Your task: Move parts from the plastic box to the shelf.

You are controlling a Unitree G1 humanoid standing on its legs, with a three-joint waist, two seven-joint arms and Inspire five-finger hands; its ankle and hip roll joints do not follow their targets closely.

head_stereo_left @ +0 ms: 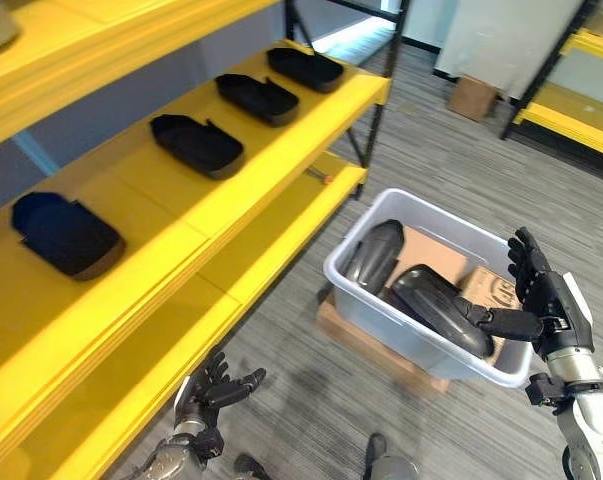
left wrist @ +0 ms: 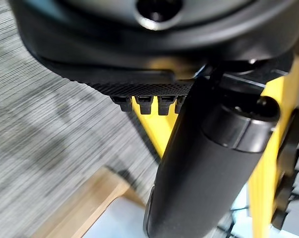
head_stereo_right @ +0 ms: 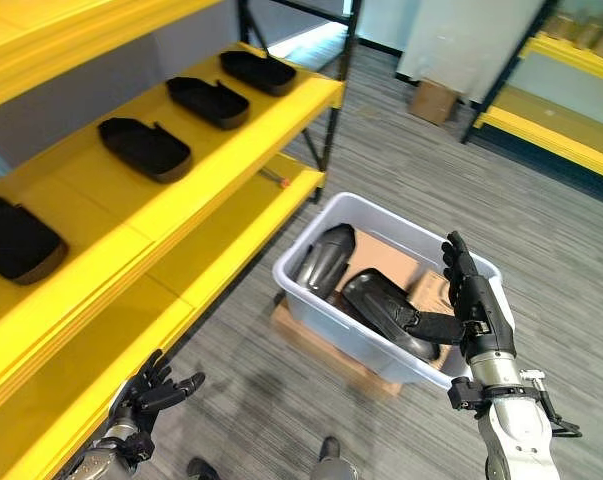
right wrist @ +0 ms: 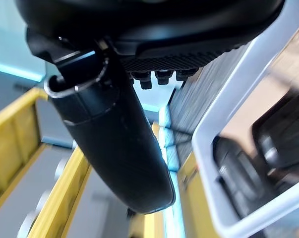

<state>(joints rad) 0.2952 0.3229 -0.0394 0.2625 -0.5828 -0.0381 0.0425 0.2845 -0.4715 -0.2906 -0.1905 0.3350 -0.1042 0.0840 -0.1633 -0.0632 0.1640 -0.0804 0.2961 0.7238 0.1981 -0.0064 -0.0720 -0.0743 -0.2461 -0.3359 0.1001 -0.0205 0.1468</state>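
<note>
While print on the cardboard (head_stereo_left: 486, 290) in the plastic box (head_stereo_left: 381, 315) is showing but can't be made out, two dark, glossy, elongated parts (head_stereo_left: 436, 305) are lying inside, just beside the right hand (head_stereo_left: 541, 295), whose fingers are standing straight, thumb reaching over the rim. Four black parts (head_stereo_left: 196, 145) are sitting on the yellow shelf (head_stereo_left: 281, 150). The left hand (head_stereo_left: 216, 390) is hanging with fingers spread, holding nothing.

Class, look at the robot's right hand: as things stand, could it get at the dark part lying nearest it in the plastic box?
Probably yes. The right robot hand is open at the plastic box's near rim, its thumb stretched over the dark part, and nothing lies on top of that part.
</note>
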